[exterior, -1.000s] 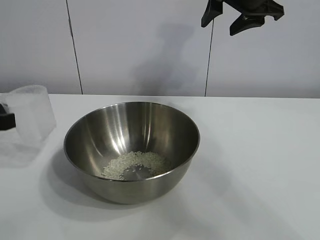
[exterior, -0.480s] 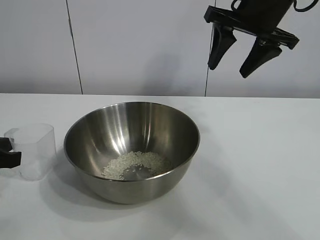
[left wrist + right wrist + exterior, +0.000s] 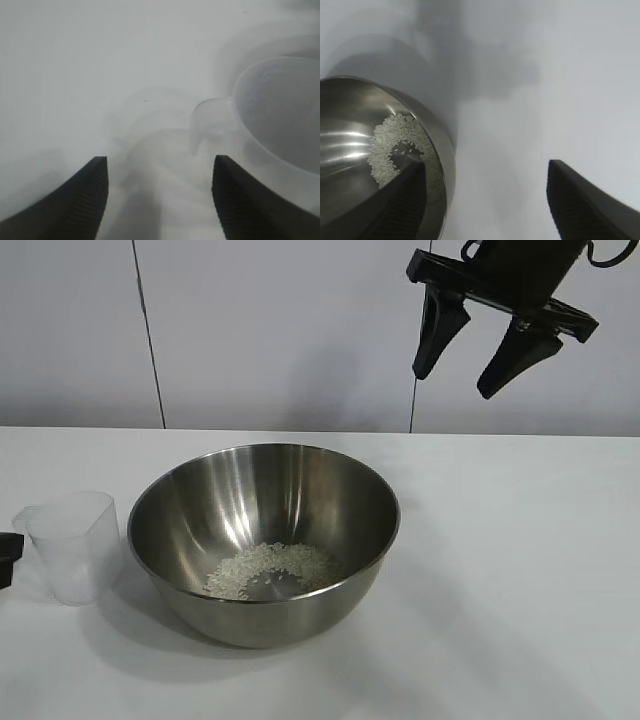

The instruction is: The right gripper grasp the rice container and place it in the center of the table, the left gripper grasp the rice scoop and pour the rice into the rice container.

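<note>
The rice container (image 3: 264, 540) is serving as the landmark throughout; it is sitting on the table (image 3: 520, 570) near the middle, where both of my arms can reach it, and the rice (image 3: 270, 568) is lying in a thin crescent at its bottom. I judge the pour to be done.

To the left of the container and just beside its wall, the rice scoop (image 3: 74, 545) is standing upright and looks empty, apparently parked clear of the bowl so neither is knocked. My left gripper (image 3: 159, 200) is sitting just beyond the scoop on the side away from the container, its fingers spread wide and holding nothing; the scoop's small handle is lying ahead of the open gap, not between the fingers.

Farther back, above and to the right of the container, my right gripper (image 3: 478, 352) is hanging high in the air, fingers parted and empty, pointing down, well apart from the rim.

The tabletop is showing plain, flat and white. Behind the container a pale panelled wall with two dark vertical seams is closing the room.
</note>
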You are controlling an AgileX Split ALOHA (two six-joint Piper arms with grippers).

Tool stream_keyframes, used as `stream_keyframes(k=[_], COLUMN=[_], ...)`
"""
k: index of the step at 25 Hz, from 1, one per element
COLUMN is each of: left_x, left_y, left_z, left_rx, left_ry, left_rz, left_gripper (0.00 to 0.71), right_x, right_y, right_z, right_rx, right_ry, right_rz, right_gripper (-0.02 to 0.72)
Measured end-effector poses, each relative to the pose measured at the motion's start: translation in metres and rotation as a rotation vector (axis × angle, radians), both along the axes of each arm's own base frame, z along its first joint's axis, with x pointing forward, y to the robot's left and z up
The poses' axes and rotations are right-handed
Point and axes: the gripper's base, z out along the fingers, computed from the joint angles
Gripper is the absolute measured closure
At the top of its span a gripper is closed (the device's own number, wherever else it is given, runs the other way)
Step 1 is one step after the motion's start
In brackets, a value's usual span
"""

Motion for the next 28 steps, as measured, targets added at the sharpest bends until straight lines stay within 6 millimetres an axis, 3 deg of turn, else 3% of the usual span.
stream_keyframes(k=[4, 10, 18, 24, 28], left_x=[-0.018, -0.036, -0.037, -0.038, -0.026], left_y=[0.003, 0.009, 0.014, 0.028, 0.017], left_z=[0.014, 0.014, 0.017, 0.041, 0.062], left_rx=[0.002, 0.008, 0.006, -0.024, -0.066], left_ry=[-0.031, -0.003, -0.017, -0.148, -0.246], left_rz=[0.022, 0.069, 0.131, 0.295, 0.189], left_gripper=[0.253, 0.253, 0.253, 0.253, 0.253], right_x=[0.002, 0.007, 0.019, 0.029, 0.034], right_y=[0.0, 0.0, 0.0, 0.0, -0.001], right_z=[0.001, 0.003, 0.008, 0.015, 0.019], right_rx=[0.003, 0.012, 0.032, 0.052, 0.063], right_ry=[-0.024, -0.081, -0.217, -0.336, -0.409], right_rz=[-0.007, -0.026, -0.069, -0.11, -0.134], right_gripper=[0.231, 0.231, 0.231, 0.231, 0.231])
